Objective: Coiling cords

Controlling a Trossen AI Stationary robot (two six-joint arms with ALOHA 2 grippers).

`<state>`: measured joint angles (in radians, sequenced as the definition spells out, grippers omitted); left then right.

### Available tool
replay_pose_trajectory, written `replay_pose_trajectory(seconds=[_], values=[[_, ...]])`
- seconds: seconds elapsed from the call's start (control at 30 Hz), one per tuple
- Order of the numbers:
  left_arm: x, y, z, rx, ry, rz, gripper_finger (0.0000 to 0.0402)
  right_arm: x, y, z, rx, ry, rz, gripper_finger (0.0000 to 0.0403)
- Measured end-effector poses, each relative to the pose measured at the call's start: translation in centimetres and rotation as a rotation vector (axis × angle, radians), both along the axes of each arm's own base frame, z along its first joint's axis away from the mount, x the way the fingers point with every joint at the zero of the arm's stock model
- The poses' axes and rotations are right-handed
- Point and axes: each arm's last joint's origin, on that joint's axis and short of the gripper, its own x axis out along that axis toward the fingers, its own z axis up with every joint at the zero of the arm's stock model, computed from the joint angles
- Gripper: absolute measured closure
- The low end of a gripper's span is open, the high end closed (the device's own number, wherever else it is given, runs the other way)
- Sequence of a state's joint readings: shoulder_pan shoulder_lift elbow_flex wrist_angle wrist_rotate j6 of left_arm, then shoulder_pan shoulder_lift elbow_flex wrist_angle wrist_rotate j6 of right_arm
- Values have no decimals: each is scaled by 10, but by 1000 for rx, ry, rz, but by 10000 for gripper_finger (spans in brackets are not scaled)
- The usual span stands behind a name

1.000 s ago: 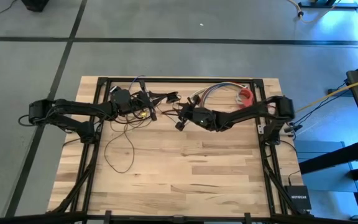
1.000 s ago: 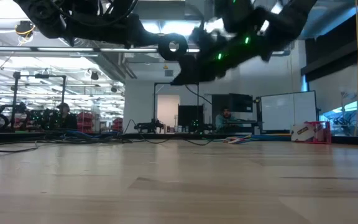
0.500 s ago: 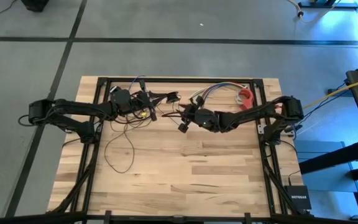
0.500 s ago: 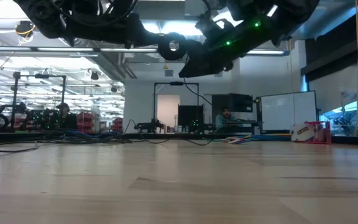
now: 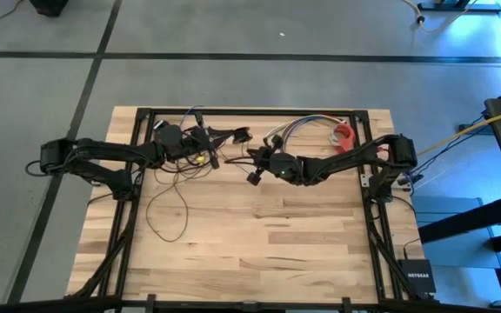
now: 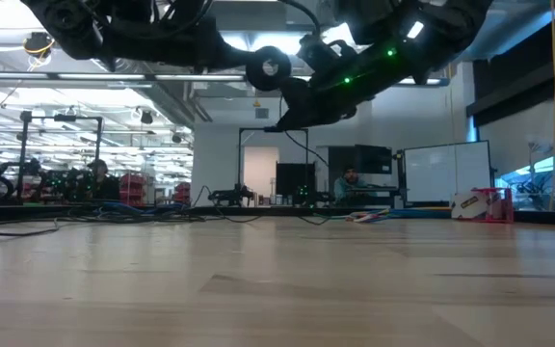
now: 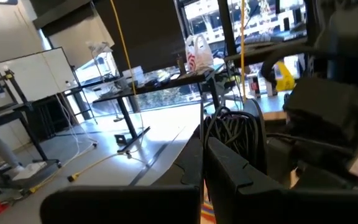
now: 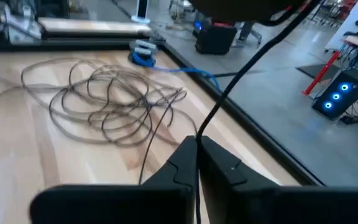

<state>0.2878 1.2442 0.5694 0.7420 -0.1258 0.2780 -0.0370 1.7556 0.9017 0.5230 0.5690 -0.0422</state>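
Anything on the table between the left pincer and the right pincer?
In the high view, between the left pincer and the right pincer, the cord has a dark strand crossing the gap, with its coiled bundle held up in the left pincer just behind it.

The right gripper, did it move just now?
Yes. In the high view the right gripper slid back and forth beside the coloured wires, ending near where it began, and it has closed on the cord.

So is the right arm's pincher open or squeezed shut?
Shut. The right gripper has its jaws pressed together on the thin cord.
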Motion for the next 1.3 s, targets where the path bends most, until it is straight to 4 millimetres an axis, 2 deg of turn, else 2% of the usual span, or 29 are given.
replay_pose_trajectory(seconds=[0.17,0.47,0.67,0.97,1.13,1.3], values=[[0,0,3,-45,-56,-18,400,4,-2,2,-10,-63,13,397],[-1,-1,7,-100,-125,-26,400,14,0,9,-7,-265,98,394],[-1,1,8,-84,-126,20,400,30,2,26,-30,-314,151,394],[-1,2,2,-43,-44,80,400,53,4,52,-118,-93,169,387],[-1,3,-3,4,33,98,400,62,12,76,-177,55,140,387],[-1,3,-4,44,67,99,400,64,23,100,-259,236,62,387]])
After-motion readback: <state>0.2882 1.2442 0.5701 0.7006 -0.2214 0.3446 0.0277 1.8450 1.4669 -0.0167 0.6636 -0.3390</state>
